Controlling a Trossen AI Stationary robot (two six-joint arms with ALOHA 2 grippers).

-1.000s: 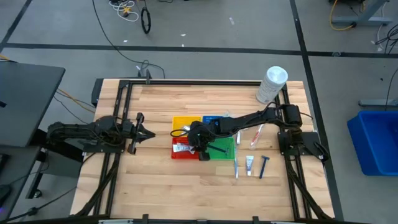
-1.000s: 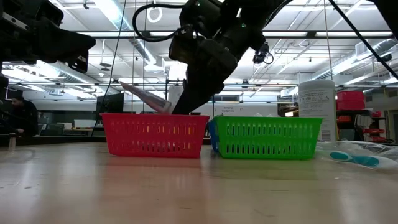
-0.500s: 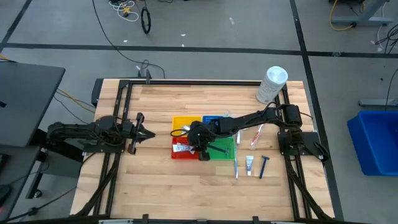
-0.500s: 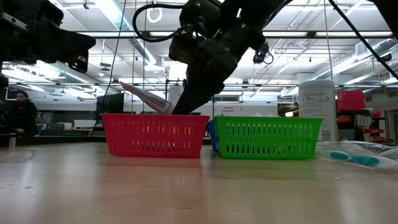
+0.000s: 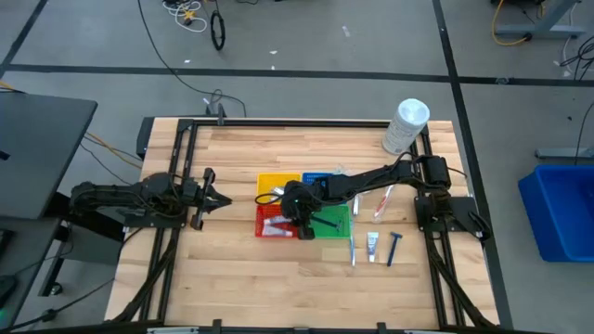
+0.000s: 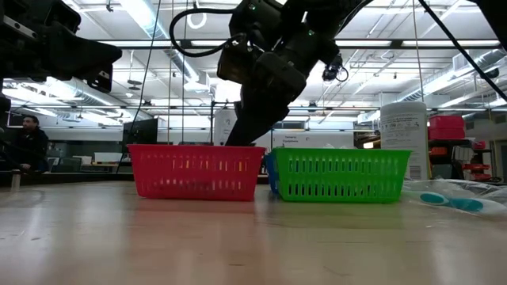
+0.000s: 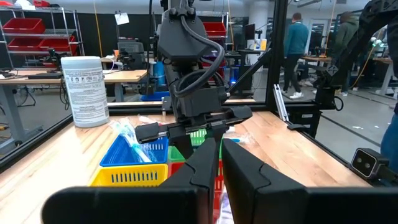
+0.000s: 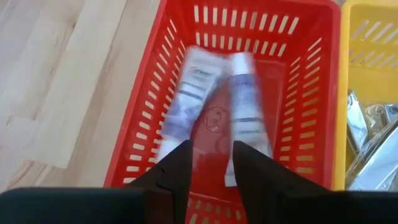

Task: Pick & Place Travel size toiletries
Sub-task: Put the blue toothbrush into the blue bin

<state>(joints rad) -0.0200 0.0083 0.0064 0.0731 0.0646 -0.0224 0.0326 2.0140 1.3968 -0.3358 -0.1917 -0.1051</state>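
My right gripper [image 8: 211, 171] hangs open over the red basket [image 8: 311, 81], fingers slanting down, with nothing between them. Two white tubes [image 8: 189, 93] [image 8: 245, 102] lie side by side on the basket's floor, blurred. In the high view this gripper [image 5: 299, 223] is at the basket's right end [image 5: 269, 230]. More toiletries lie on the table by the right arm: a toothbrush [image 5: 353, 249], a small tube [image 5: 372, 245], a dark razor [image 5: 393, 248], another toothbrush [image 5: 382, 199]. My left gripper [image 5: 210, 195] waits shut at the table's left.
A green basket [image 5: 334, 223] adjoins the red one on its right. A yellow basket [image 5: 275, 183] holding silvery packets [image 8: 367, 134] and a blue basket [image 5: 317, 177] stand behind. A large white container [image 5: 406, 125] stands at the far right corner. People show in the room beyond.
My right gripper has stayed over the red basket and let go of a white tube. The tube, which stuck out slanting above the basket's rim, has dropped out of sight into the basket.
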